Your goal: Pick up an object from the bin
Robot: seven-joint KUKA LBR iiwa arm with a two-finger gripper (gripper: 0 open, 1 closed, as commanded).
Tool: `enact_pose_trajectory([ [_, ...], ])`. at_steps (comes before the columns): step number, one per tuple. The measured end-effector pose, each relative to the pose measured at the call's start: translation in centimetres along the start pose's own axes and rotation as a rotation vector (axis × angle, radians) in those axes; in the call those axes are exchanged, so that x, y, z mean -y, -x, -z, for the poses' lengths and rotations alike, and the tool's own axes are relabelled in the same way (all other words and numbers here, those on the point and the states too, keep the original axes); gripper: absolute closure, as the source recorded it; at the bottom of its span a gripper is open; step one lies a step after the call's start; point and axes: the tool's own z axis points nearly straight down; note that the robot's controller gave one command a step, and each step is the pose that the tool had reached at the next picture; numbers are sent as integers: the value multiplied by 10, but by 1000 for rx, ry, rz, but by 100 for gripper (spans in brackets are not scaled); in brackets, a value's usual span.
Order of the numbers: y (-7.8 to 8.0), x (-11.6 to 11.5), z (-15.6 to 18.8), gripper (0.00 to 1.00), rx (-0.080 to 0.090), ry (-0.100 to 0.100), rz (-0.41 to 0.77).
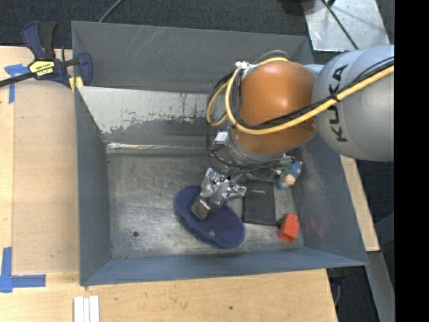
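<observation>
Orange wrist cover [271, 102] hangs above the gripper [209, 203], which sits low on a blue slipper-shaped thing [224, 232] directly beneath it, though whether it is open or closed I cannot tell, so gripping and lifting seemingly remain.

arm [365, 123]: silver, black KUKA lettering | wrist cover [275, 92]: orange dome | cables [335, 99]: yellow, black
</observation>
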Motion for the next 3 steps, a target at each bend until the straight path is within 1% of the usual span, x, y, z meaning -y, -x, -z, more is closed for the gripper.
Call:
enact_pose_trajectory([
  [1, 2, 5, -22, 100, 6, -5, -15],
  [2, 11, 8, -13, 100, 5, -5, 19],
  [3, 11, 7, -15, 0, 4, -2, 19],
])
